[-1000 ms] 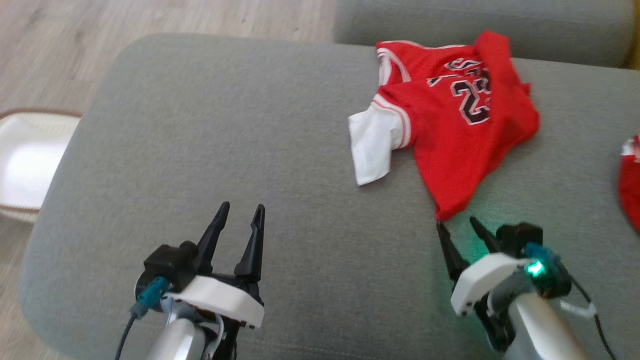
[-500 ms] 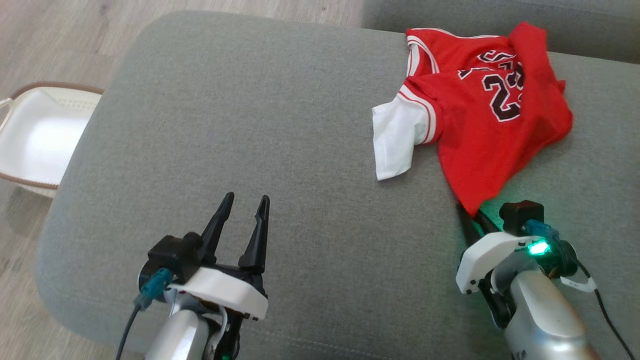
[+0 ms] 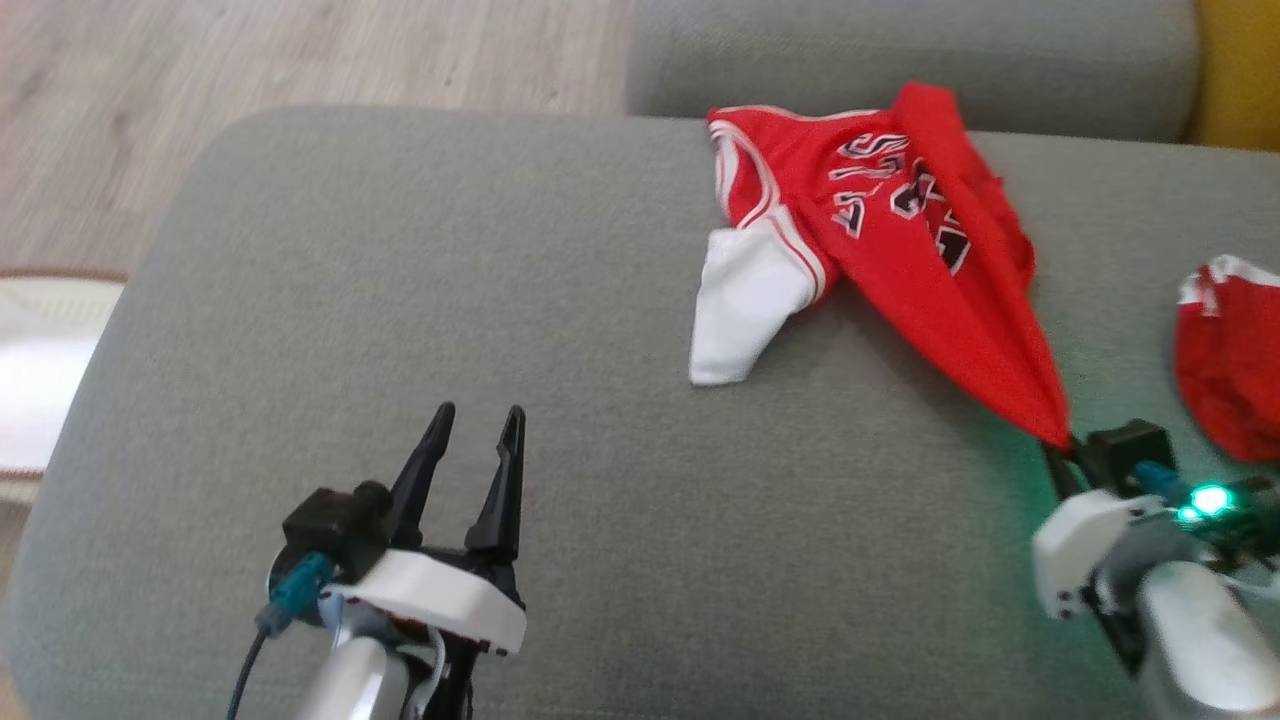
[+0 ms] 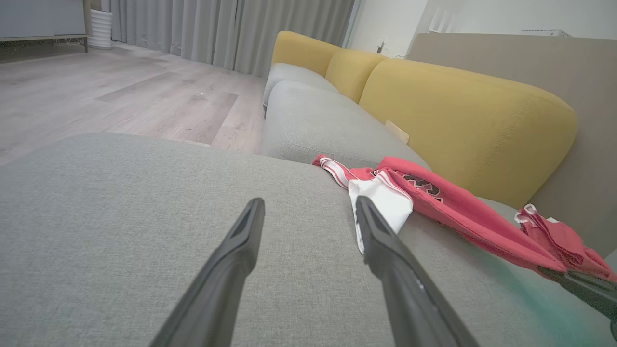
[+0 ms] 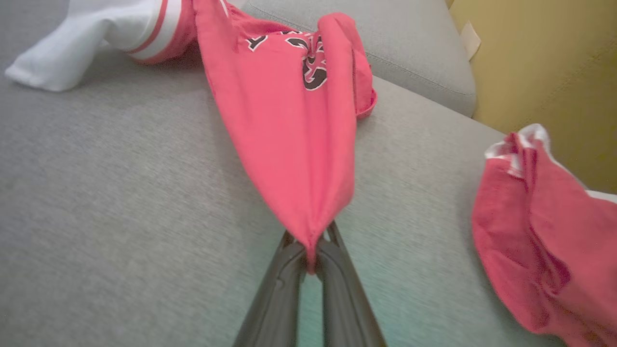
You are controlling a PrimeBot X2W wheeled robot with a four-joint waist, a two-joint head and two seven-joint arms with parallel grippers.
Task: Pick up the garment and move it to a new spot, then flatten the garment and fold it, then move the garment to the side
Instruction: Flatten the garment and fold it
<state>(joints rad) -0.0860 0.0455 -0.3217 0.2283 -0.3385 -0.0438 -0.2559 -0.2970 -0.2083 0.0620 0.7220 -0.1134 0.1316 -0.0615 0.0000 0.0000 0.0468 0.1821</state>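
Early in the first step, by the look of it. Gripping a lower corner of the garment [image 3: 900, 250] with the right tool [image 3: 1062, 448], closed tight on a small bunch of red cloth, as seen plainly in the right wrist view. Drawn into a taut cone from that pinch back toward the lettering. Otherwise lying on the grey sofa seat [image 3: 400, 300], toward its far right part, with the white sleeve [image 3: 745, 310] flat on the side nearer the left tool. Probably raised a little at the gripped end, though hard to tell from above whether clear of the seat there.

Holding nothing with the left tool [image 3: 480, 412]: spread wide, hovering over bare seat, well apart from the cloth.

Near the right tool, a smaller red garment [image 3: 1225, 370], apart from the pinched corner and no part of this job.

Done so far, judging by this: the grab only. Left to do: carrying to a new spot, flattening, folding, shifting to the side. Worth minding a single-corner hold, likely to drag the rest rather than lift it.
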